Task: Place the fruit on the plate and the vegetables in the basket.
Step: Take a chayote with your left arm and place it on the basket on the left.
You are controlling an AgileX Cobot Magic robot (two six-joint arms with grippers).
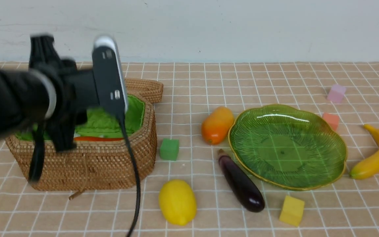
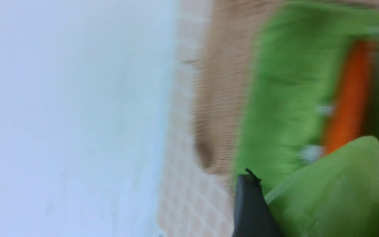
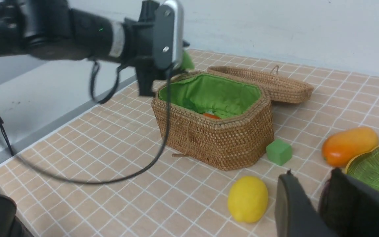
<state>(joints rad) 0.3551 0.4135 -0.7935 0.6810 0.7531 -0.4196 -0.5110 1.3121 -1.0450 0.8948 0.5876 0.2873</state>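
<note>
Nearest, the right gripper (image 3: 313, 181) hung with jaws parted and nothing in them. The lemon (image 1: 177, 201) and eggplant (image 1: 241, 181), then the mango (image 1: 217, 125) and banana (image 1: 377, 153), lay on the table (image 1: 275, 82) around the plate (image 1: 288, 148), which held nothing. They looked light, stiff and slick, so the eggplant wanted a grip across its middle. Farther left, the left gripper (image 2: 317, 184) clasped the gourd (image 2: 334, 197) above the basket (image 1: 94, 164), where the carrot (image 1: 94, 139) lay.
</note>
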